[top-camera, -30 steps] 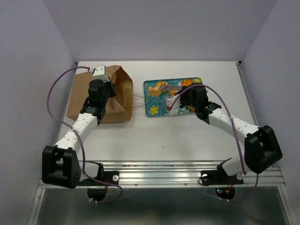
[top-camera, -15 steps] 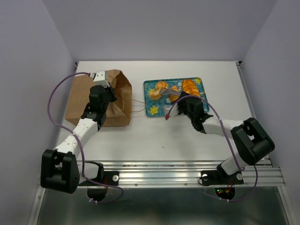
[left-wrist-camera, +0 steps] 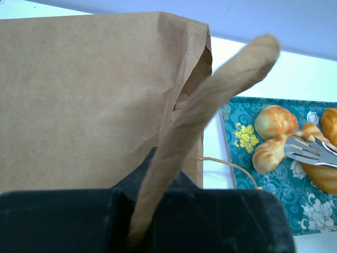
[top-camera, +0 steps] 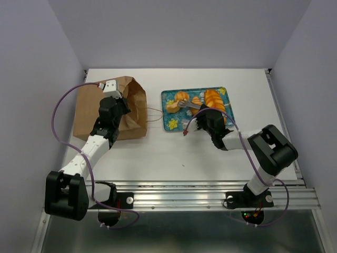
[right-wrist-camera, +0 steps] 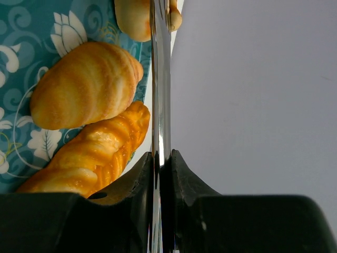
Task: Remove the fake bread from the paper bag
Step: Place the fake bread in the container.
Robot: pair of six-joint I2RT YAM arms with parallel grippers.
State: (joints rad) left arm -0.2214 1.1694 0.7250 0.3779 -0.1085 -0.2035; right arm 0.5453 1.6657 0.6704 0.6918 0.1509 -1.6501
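Note:
The paper bag [top-camera: 102, 108] lies flat at the left of the table, its mouth toward the tray; it fills much of the left wrist view [left-wrist-camera: 89, 100]. My left gripper [top-camera: 120, 103] sits over the bag, shut on one cord handle [left-wrist-camera: 210, 100] that sticks out between its jaws [left-wrist-camera: 152, 211]. The fake bread lies on the teal floral tray [top-camera: 174, 124]: bun [top-camera: 181, 96], croissant [top-camera: 172, 105], longer loaf [top-camera: 213, 98], small loaf [top-camera: 196, 100]. My right gripper [top-camera: 201, 113] is shut on a metal utensil [top-camera: 188, 105], seen edge-on [right-wrist-camera: 160, 79] beside the loaves [right-wrist-camera: 84, 87].
The second cord handle [top-camera: 155, 115] lies loose between the bag and the tray. The utensil's slotted head [left-wrist-camera: 310, 150] rests over the bread on the tray [left-wrist-camera: 274, 195]. White walls close in the table at the back and both sides.
My right arm has folded back and its gripper has shifted left and nearer, carrying the utensil. The bag's mouth stands open about as before. My left gripper has barely moved.

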